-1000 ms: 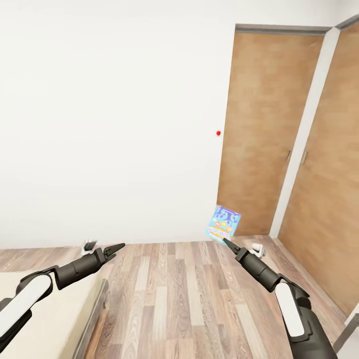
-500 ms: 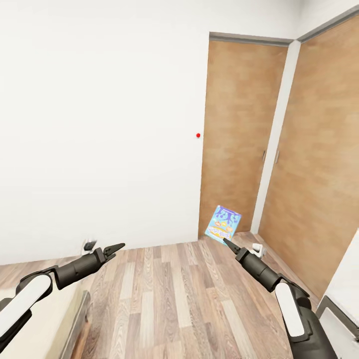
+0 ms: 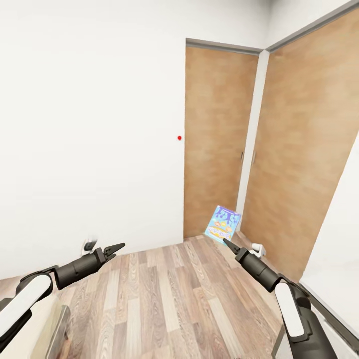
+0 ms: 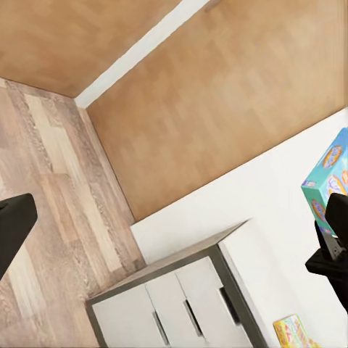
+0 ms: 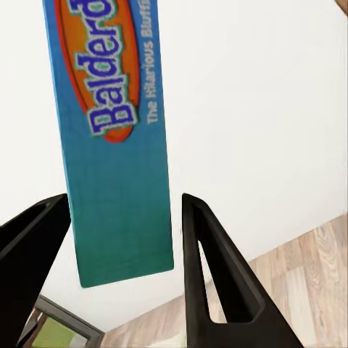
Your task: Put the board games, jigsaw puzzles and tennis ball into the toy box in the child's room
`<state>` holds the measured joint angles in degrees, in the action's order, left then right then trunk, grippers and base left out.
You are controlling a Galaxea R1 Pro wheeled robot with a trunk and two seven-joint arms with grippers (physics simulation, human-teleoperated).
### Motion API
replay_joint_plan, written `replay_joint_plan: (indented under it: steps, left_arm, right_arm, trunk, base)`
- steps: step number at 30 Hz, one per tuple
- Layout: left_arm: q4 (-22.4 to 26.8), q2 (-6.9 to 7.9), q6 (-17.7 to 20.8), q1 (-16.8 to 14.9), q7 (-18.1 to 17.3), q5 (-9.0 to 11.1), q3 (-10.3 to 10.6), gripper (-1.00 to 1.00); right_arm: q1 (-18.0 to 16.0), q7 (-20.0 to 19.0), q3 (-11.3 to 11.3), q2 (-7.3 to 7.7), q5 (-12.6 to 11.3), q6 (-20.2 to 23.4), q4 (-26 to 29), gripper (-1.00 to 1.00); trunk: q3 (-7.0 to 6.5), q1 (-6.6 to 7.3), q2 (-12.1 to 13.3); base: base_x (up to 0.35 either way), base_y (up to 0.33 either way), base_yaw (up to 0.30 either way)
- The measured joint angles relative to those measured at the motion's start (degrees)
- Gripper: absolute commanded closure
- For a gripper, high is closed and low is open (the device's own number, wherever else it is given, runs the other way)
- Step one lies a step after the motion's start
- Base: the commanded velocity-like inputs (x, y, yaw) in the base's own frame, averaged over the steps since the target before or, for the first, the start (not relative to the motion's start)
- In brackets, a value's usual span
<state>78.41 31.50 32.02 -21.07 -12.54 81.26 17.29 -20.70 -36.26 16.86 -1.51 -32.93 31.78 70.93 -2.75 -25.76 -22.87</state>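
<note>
Fingers of the left gripper (image 3: 113,249) stand parted around nothing, held out over the wood floor (image 3: 164,299). Further right, the right gripper (image 3: 228,244) pinches the small blue board game (image 3: 223,223) by its lower edge, the box standing up above the fingertips in front of the brown doors (image 3: 214,139). Judging by its look, this card box is light and stiff but smooth; gripped at one edge it could pivot or slide, so a hold nearer the middle seems safer.

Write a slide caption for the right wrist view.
Right claw carries a blue "Balderdash" board game edge-on between its fingers, white wall behind.
</note>
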Motion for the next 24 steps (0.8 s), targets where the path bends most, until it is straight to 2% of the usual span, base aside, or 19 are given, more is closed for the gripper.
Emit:
replay_joint_plan:
  steps: [10,24]
  left_arm:
    - [0.0,0.01,0.01,0.01,-0.04,0.0,0.02,-1.0]
    - [0.0,0.01,0.01,0.01,0.01,-0.01,0.03,-1.0]
  right_arm:
    - [-0.01,0.09,-0.3,-0.01,-0.55,0.65,0.0,1.0]
    - [-0.1,0.18,-0.58,0.03,-0.55,1.95,0.09,1.0]
  trunk:
    - [-0.23,0.0,0.0]
    - [0.98,0.0,0.01]
  base:
    - [0.0,0.0,-0.054]
    - [0.0,0.0,0.0]
